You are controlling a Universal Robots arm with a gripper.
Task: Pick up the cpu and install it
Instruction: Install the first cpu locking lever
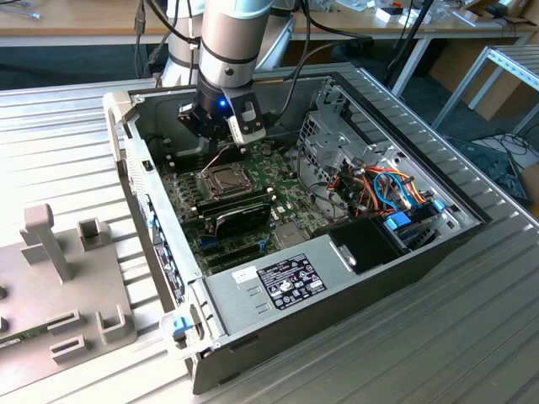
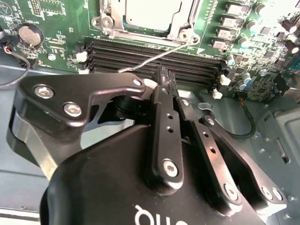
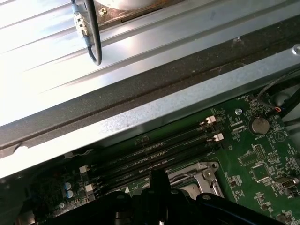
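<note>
**A:** Where is the cpu?

**B:** The cpu (image 2: 152,11) lies flat inside the socket frame (image 2: 108,24), grey top up. I'd judge it already seated rather than waiting to be picked.

**A:** And the gripper?

**B:** The gripper (image 2: 162,74) hangs just beside the socket frame, over the empty memory slots (image 2: 197,65) that run along one edge of it. Its fingers are drawn together with nothing between them.

**A:** So which way does the chip lie from it?

**B:** Straight across the slots, inside the frame, close by. It is square, so there's no long axis to line up with.

**A:** Anything between them?

**B:** The thin lever (image 2: 154,57) slants from the frame's corner out over the slots and passes just by the fingertips. I can't tell if it touches them.
</note>
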